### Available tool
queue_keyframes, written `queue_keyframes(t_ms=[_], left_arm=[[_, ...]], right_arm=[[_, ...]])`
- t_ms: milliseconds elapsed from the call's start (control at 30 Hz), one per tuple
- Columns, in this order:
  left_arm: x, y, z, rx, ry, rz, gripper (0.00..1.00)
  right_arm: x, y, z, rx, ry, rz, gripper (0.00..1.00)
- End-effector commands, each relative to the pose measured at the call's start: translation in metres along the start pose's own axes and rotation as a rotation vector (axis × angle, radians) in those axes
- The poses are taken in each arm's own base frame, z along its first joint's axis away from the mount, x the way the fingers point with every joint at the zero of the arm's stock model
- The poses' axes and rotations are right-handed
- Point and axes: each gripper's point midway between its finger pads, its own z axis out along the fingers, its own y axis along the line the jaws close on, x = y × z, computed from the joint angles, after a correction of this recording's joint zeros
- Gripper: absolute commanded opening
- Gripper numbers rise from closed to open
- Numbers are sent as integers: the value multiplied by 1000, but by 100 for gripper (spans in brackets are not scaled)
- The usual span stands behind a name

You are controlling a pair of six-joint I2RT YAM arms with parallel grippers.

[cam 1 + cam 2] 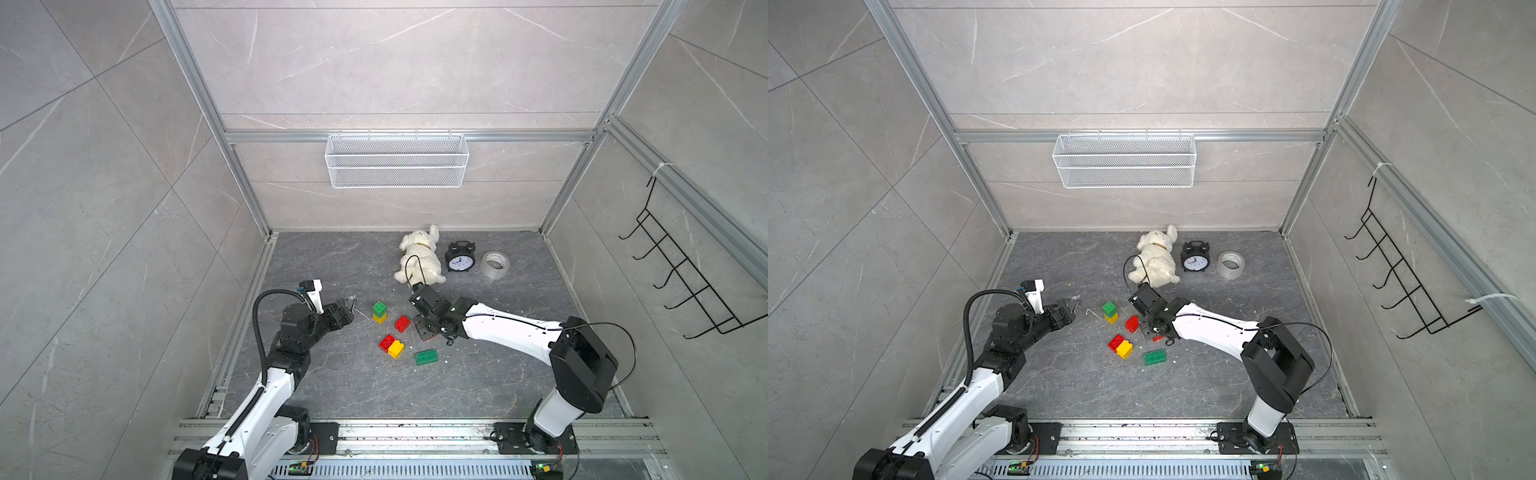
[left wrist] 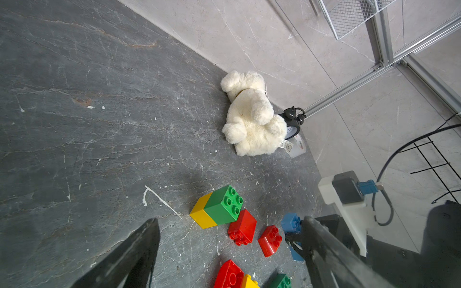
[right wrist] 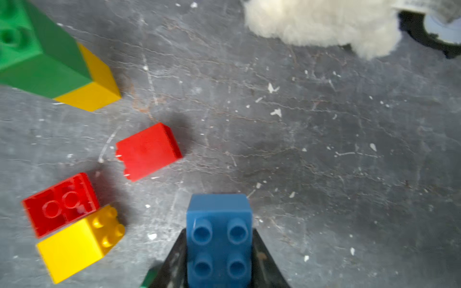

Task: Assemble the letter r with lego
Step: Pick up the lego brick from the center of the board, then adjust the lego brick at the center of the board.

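Observation:
The lego lies loose mid-floor. A green brick stacked on a yellow one stands nearest my left gripper, which is open and holds nothing. A red brick lies on its side. A red and yellow pair and a long green brick lie nearer the front. My right gripper is shut on a blue brick, held low over the floor. A small red brick lies beside it.
A white plush toy, a black alarm clock and a tape roll sit by the back wall. A wire basket hangs on that wall. A black hook rack hangs on the right wall.

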Motion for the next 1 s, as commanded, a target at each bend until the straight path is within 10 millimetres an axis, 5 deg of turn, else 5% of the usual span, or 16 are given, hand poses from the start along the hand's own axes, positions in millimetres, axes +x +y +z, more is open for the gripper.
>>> queue_keyframes(t_ms=[0, 467, 767, 967], left_arm=[[-11, -9, -2, 33, -33, 25, 91], [-9, -7, -1, 30, -30, 13, 91], [-8, -6, 2, 26, -19, 13, 91], [-7, -4, 3, 19, -13, 0, 90]], right_arm=[[26, -29, 10, 82, 89, 36, 16], [63, -42, 39, 129, 229, 55, 14], [73, -20, 35, 11, 239, 80, 14], [70, 17, 30, -92, 232, 77, 15]])
